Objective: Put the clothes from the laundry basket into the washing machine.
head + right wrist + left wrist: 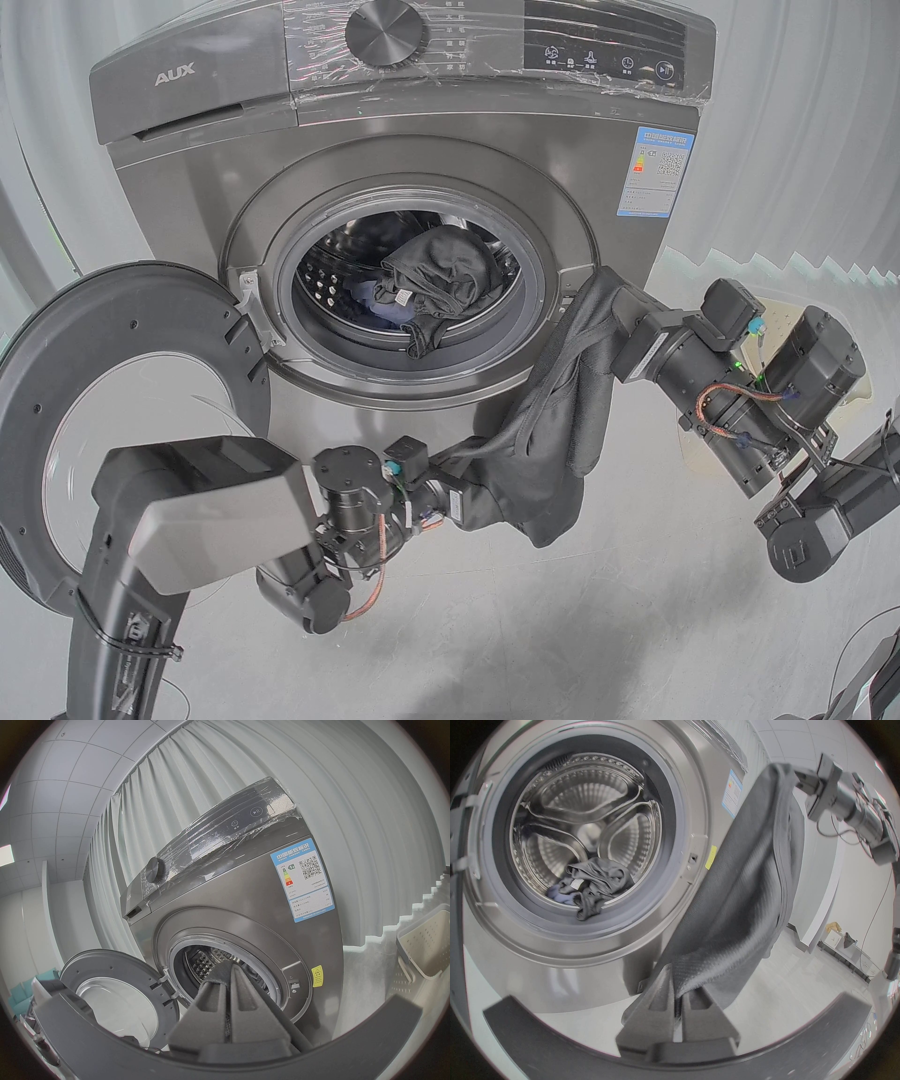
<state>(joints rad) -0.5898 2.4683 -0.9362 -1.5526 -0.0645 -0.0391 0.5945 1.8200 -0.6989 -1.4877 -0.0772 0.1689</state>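
A dark grey mesh garment (562, 412) hangs stretched between the two claws in front of the grey front-loading washing machine (187, 187), below and to the right of its round opening; the right gripper (614, 309) pinches the garment's upper end just beside the opening's right rim, pressed together on the cloth; the left gripper (469, 502) clamps the lower end, low before the machine's front panel, with the mesh bunching out between its closed fingertips (656, 1006). The round door (122, 403) stands swung wide on the machine's left side; inside the steel drum (590, 813) a crumpled black garment (441, 277) lies at the front lip, partly over a blue cloth (375, 305). A cream perforated laundry basket (424, 945) stands on the floor to the machine's right, by the pale curtain (375, 813).
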